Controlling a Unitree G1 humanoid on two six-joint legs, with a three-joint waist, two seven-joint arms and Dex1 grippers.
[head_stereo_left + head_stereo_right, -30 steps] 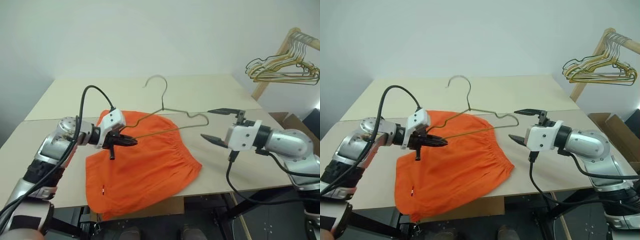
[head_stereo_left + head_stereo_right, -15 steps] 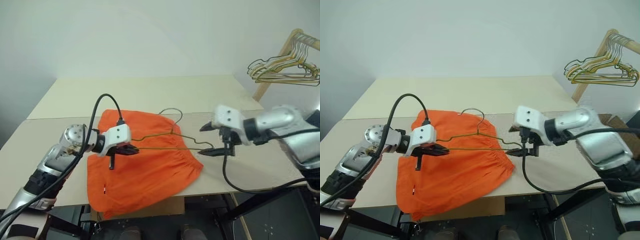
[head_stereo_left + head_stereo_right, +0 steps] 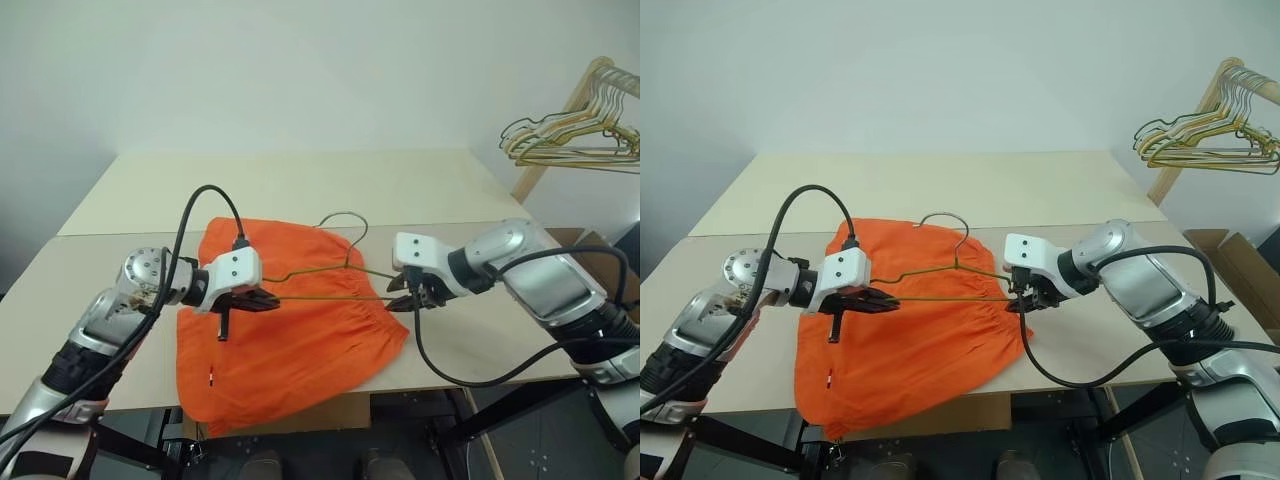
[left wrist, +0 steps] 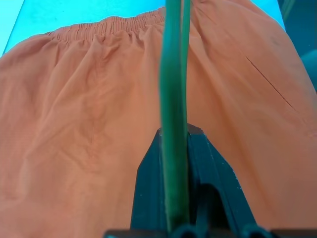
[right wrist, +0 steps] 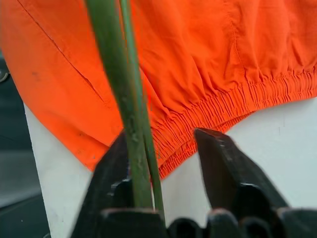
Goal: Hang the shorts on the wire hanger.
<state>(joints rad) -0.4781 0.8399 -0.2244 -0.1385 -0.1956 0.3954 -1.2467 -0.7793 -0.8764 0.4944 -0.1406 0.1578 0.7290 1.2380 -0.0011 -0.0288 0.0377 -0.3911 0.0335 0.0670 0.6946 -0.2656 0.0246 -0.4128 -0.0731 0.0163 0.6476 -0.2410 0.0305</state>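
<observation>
The orange shorts (image 3: 290, 350) lie flat on the table, their gathered waistband (image 5: 237, 101) towards my right arm. A thin grey-olive wire hanger (image 3: 330, 298) hovers level just over them, its hook (image 3: 340, 220) pointing to the far side. My left gripper (image 3: 272, 298) is shut on the hanger's left end, and the wire runs between its fingers (image 4: 148, 188). At the hanger's right corner, my right gripper (image 3: 398, 300) straddles the wire. The wire (image 5: 114, 64) rests against one finger while the other finger (image 5: 223, 163) stands apart from it.
The pale table (image 3: 130, 200) has a seam running across it behind the shorts. A wooden rack with a bunch of gold and dark hangers (image 3: 570, 135) stands at the far right. A cardboard box (image 3: 1230, 255) sits beyond the table's right edge.
My right gripper has swung down and left onto the hanger's right corner, and its fingers have narrowed around the wire. The hanger has tipped from upright to level. My left gripper keeps its hold.
</observation>
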